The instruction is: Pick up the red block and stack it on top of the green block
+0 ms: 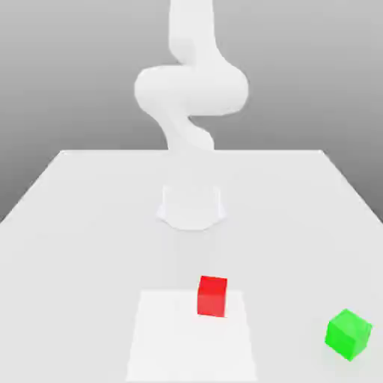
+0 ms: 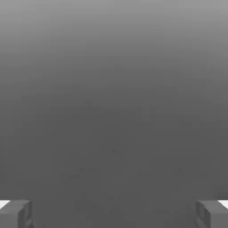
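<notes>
Opening step, by the look of it: nothing grasped, both cubes sitting free on the worktop [image 1: 90, 224].

The red block [image 1: 212, 295] rests flat near the front of the worktop, roughly on the arm's centre line, on a paler square patch [image 1: 164, 336] of the surface. The green block [image 1: 348, 334] sits well apart from it, toward the exterior view's right and a little nearer the camera, turned slightly so one corner faces forward. Nothing rests on either cube.

The white arm [image 1: 191, 90] rises behind the worktop's middle, folded high, well clear of both blocks.

In the hand view the gripper [image 2: 114, 213] has its two fingers [image 2: 15, 213] set far apart at opposite edges, with plain grey surface between them. Spread as wide as they go, and holding nothing.

Judgement: the step in hand is the reach for the red block, and it has barely started. The next move calls for bringing the hand over the red cube, squaring the fingers to a pair of its flat sides, then lowering so they straddle it before closing. The spread looks ample for a cube this small. The green block's slight turn will matter only later, at placement.
</notes>
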